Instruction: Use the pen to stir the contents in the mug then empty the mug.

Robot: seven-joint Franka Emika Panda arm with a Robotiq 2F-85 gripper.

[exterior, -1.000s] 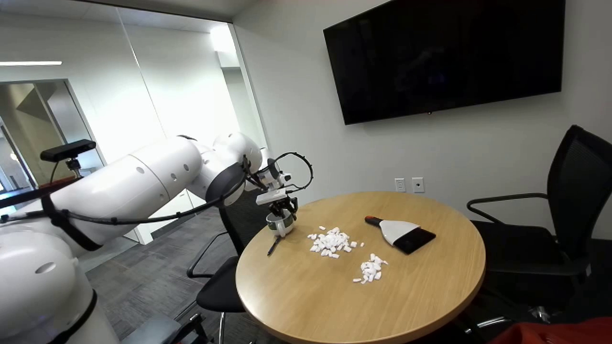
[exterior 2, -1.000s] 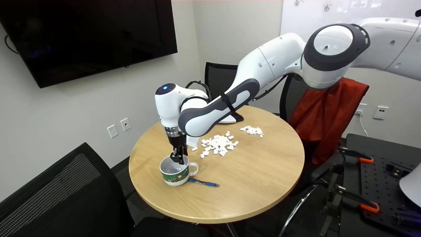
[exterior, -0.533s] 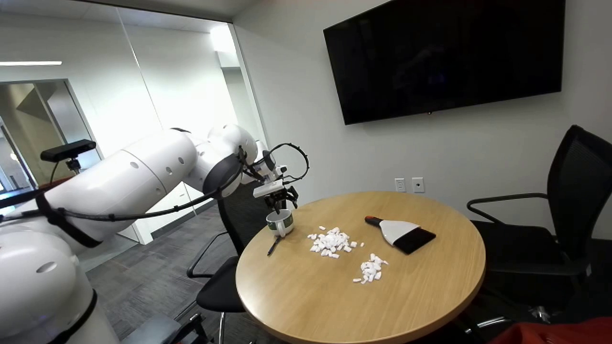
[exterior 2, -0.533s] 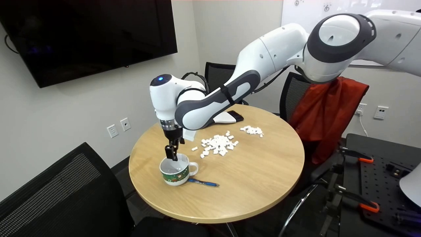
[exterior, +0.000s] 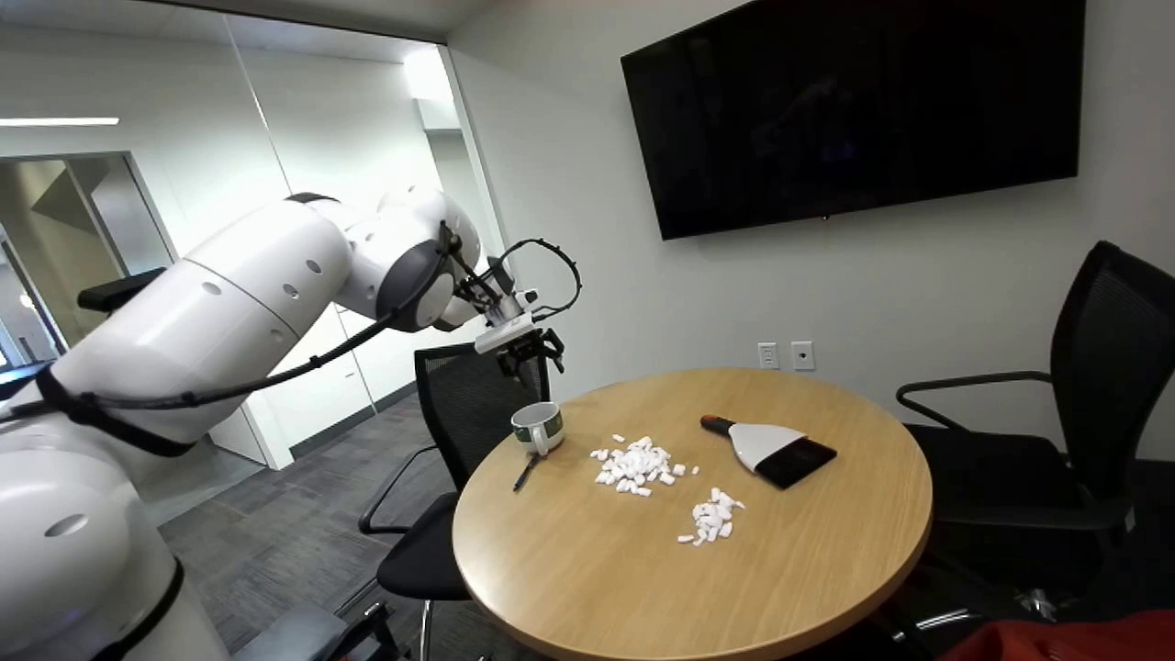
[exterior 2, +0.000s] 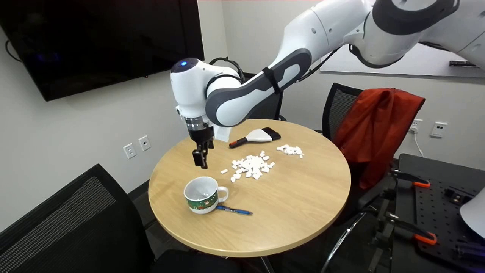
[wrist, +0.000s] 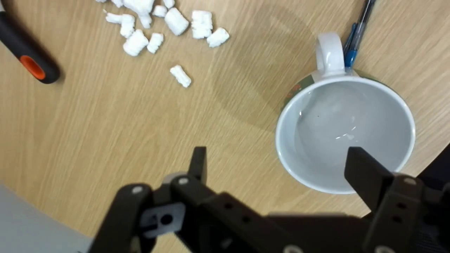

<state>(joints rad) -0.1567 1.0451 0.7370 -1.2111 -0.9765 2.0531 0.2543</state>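
Wrist view: the gripper (wrist: pixel 277 158) hangs clear above the mug (wrist: pixel 341 121), 2 fingers (wrist: pixel 367 175) wide apart.

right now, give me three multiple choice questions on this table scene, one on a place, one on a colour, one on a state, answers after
1. Where is the pen relative to the mug?
A inside it
B beside it
C across its rim

2. What is the main colour of the band round the mug?
A green
B yellow
C purple

3. How does the gripper stand?
A shut on the pen
B shut on the mug
C open

Right letters:
1 B: the wrist view shows it lying next to the handle.
2 A: green shows there in both exterior views.
3 C: in the wrist view its fingers stand wide apart, gripping nothing.
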